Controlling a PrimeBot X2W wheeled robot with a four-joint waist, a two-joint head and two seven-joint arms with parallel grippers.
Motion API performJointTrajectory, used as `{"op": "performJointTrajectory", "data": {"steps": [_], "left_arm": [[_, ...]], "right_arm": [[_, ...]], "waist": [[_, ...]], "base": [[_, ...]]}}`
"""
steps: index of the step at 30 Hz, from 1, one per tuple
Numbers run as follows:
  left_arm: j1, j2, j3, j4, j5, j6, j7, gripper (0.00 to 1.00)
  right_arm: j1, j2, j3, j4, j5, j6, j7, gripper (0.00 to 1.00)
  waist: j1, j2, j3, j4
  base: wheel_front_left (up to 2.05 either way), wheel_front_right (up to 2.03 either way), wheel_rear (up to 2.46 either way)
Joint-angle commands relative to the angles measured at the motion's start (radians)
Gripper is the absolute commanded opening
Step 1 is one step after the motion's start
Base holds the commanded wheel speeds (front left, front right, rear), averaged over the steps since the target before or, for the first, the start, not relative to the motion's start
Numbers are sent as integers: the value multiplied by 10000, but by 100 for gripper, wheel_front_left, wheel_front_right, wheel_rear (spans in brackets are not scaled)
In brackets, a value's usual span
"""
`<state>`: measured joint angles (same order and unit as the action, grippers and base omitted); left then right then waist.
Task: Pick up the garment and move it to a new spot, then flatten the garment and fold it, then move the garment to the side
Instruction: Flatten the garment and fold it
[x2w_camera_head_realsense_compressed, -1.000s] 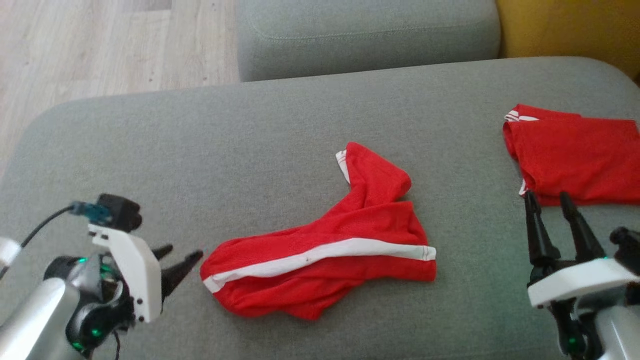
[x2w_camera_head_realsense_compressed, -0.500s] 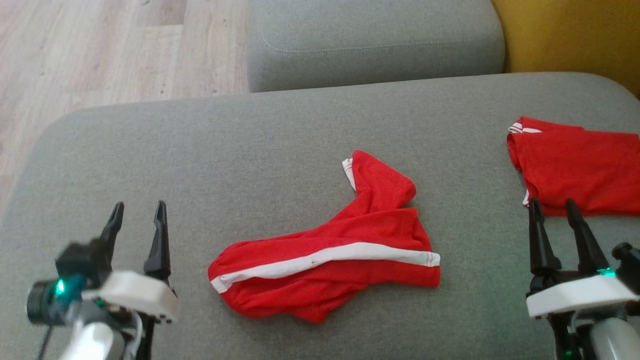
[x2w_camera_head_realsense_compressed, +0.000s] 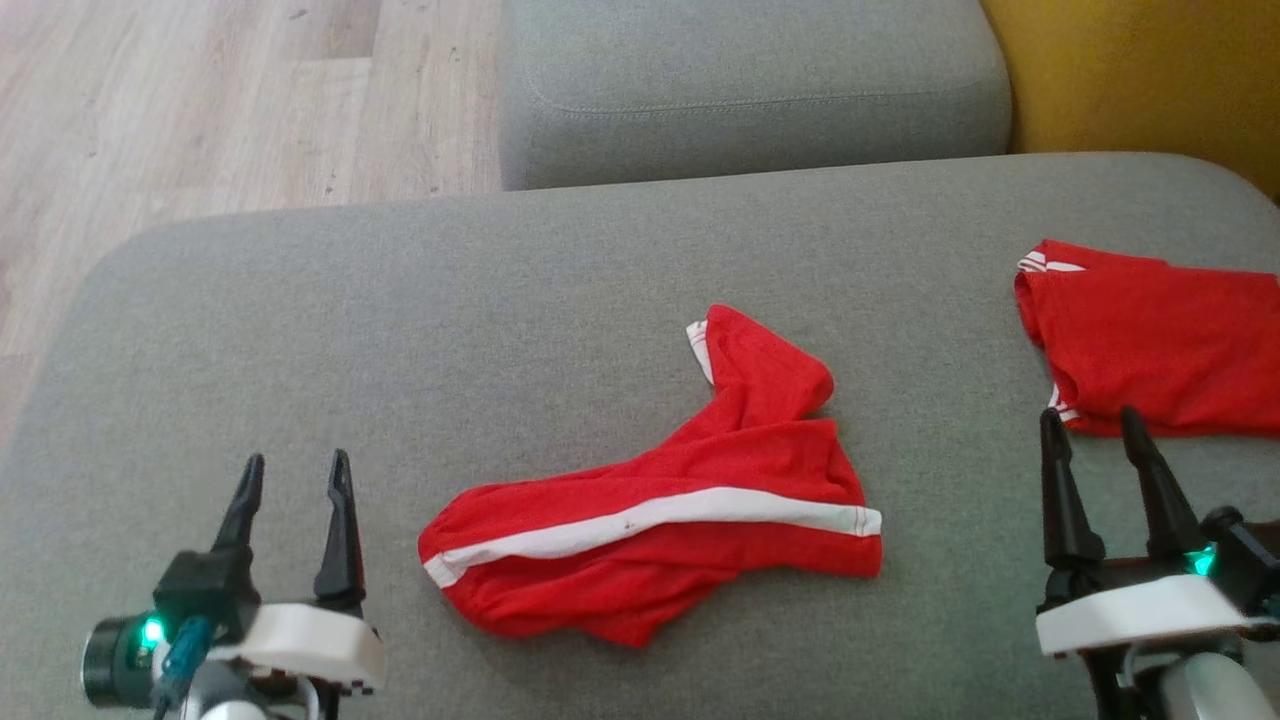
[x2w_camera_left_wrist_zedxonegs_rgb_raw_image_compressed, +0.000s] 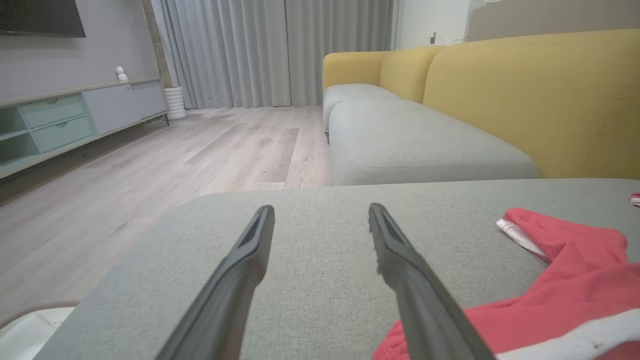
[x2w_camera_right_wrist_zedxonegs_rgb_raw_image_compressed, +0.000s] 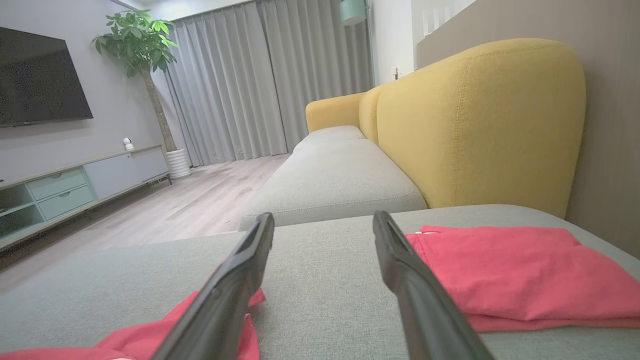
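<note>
Nearest the camera, the left gripper (x2w_camera_head_realsense_compressed: 297, 460) is hanging at the lower left over the grey cushion (x2w_camera_head_realsense_compressed: 400, 300), its two dark fingers standing wide apart and gripping nothing. The right gripper (x2w_camera_head_realsense_compressed: 1089, 415) is sitting at the lower right, jaws likewise spread wide and empty (its fingertips are pointing at the near edge of a folded red garment (x2w_camera_head_realsense_compressed: 1160, 340), though I cannot tell whether they are touching it). Between the two grippers, the crumpled red garment (x2w_camera_head_realsense_compressed: 650, 520) is lying loose on the middle of the cushion, a white stripe running along it and one end bending up and away. It is near the left gripper but apart from it. The folded piece is resting flat at the cushion's right side, well apart from the crumpled one. Beyond the cushion a grey sofa seat (x2w_camera_head_realsense_compressed: 750, 100) is showing, with a yellow backrest (x2w_camera_head_realsense_compressed: 1130, 70) at right and pale wooden floor (x2w_camera_head_realsense_compressed: 200, 100) at left.
</note>
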<state>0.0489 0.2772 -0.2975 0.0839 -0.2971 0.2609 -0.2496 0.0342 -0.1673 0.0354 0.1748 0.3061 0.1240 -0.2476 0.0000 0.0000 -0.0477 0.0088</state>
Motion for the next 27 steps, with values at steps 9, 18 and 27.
{"op": "performJointTrajectory", "data": {"steps": [9, 18, 27], "left_arm": [[-331, -572, 1292, 44, 579, -674, -121, 100], [-859, -654, 1288, 1024, -923, -1968, 2027, 100], [-2067, 153, 997, 1024, -3026, -3015, 7555, 100]], "right_arm": [[-225, -103, 447, -110, -44, 67, -5, 100], [-647, -699, 2208, 510, 1775, 67, 2849, 100], [-1439, -1272, 2994, 1053, 3279, 67, 5500, 100]], "waist": [[0, 0, 59, -10], [0, 0, 144, 114], [0, 0, 436, 481]], "base": [[0, 0, 0], [0, 0, 0], [0, 0, 0]]}}
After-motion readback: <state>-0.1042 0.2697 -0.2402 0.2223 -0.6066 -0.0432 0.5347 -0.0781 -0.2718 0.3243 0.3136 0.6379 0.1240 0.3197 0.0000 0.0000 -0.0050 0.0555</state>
